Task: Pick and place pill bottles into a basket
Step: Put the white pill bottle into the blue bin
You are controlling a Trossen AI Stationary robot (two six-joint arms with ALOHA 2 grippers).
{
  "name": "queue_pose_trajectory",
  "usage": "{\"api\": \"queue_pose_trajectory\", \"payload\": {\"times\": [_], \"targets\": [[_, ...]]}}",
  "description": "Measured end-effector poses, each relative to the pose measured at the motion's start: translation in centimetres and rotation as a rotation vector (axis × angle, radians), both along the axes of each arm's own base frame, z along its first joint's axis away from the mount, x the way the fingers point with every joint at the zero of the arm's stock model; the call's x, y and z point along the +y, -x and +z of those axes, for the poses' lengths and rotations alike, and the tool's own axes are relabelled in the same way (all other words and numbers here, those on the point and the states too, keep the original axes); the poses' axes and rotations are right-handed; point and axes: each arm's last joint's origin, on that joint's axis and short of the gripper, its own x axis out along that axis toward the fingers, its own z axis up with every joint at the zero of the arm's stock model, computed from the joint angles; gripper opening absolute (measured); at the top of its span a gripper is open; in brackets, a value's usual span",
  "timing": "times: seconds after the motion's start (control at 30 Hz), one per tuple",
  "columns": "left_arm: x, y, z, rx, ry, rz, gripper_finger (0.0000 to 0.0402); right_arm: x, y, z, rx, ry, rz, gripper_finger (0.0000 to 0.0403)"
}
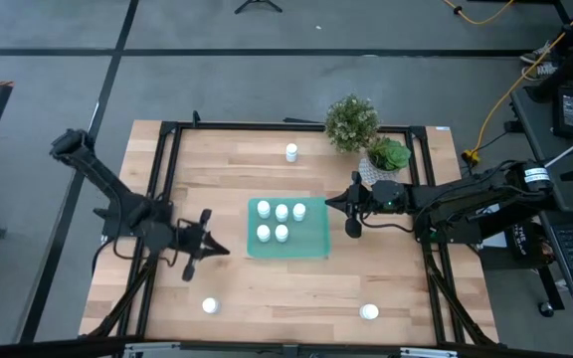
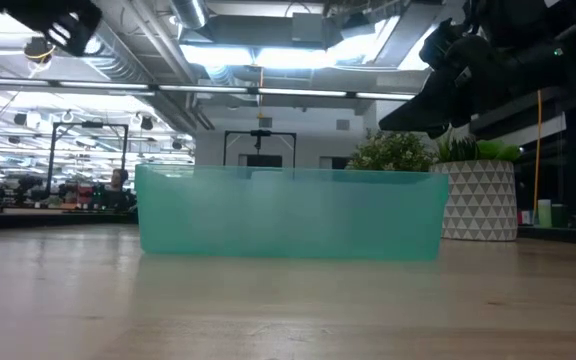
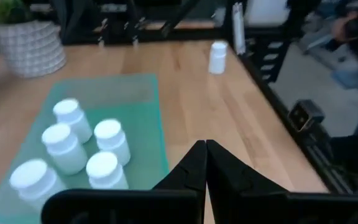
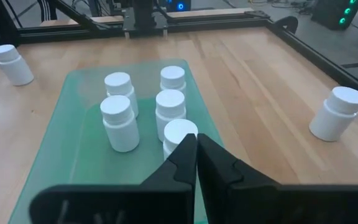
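**Meanwhile, five bottles in, three left on the table**

Plainly the tray [image 1: 311,249] sat at mid-table with five bottles [image 1: 282,212] standing upright in it, three in the far row and two in the near row; the rest of the tray floor lay bare; three more stood loose on the wood, one near the far edge [image 1: 291,152] beside the plants [image 1: 351,121], one near the front left [image 1: 209,305], one near the front right [image 1: 369,311].

The left gripper [image 1: 207,249] hung just off the tray's left side, fingers pressed together and holding nothing; the right gripper [image 1: 351,209] hung at the tray's right edge, likewise pressed together and empty.

By my judgement the step in hand was to fetch another loose bottle; the left arm suited the front-left one, the right arm the front-right or far one; each would need to spread its fingers before descending, straddle the bottle squarely below the cap, and close gently so it did not tip; sending one arm at a time over the tray would avoid a clash; setting the bottle down in the bare part would spare the five already standing.
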Motion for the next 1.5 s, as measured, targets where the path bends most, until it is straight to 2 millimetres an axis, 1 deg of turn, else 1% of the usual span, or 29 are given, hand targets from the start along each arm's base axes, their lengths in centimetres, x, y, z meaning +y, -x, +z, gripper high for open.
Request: {"api": "queue_pose_trajectory", "payload": {"times": [0.1,0.23,0.43,0.53,0.63,0.8,0.97,1.27,1.4,1.5], "targets": [[-2.0,-0.2,0.6,0.061,-0.024,0.057,0.0002,0.0,0.0,0.0,0.002,0.000,0.000,0.0016],[-4.7,-0.7,1.3,0.148,-0.030,0.090,0.0002,0.0,0.0,0.0,0.002,0.000,0.000,0.0016],[-8.8,-2.5,2.9,0.291,-0.045,0.135,0.0002,0.0,0.0,0.0,-0.003,-0.037,-0.012,0.0017],[-10.4,-3.4,3.8,0.382,-0.058,0.165,0.0002,0.0,0.0,0.0,-0.004,-0.049,-0.016,0.0017],[-11.5,-4.1,4.5,0.449,-0.065,0.191,0.0008,0.0,0.0,0.0,-0.004,-0.048,-0.016,0.0017],[-12.6,-5.0,4.9,0.471,-0.080,0.204,0.0034,0.0,0.0,0.0,-0.004,-0.044,-0.014,0.0017],[-12.7,-5.1,4.7,0.475,-0.114,0.190,0.0081,0.0,0.0,0.0,0.006,0.031,0.011,0.0017],[-12.7,-5.2,4.8,0.468,-0.090,0.213,0.0183,0.0,-0.1,0.2,-0.018,0.056,0.019,0.0017],[-12.7,-5.2,4.7,0.466,-0.077,0.222,0.0213,0.0,-0.1,0.4,-0.035,0.056,0.018,0.0017],[-12.7,-5.2,4.5,0.468,-0.057,0.237,0.0227,0.0,-0.1,0.4,-0.036,0.055,0.018,0.0017]]}}
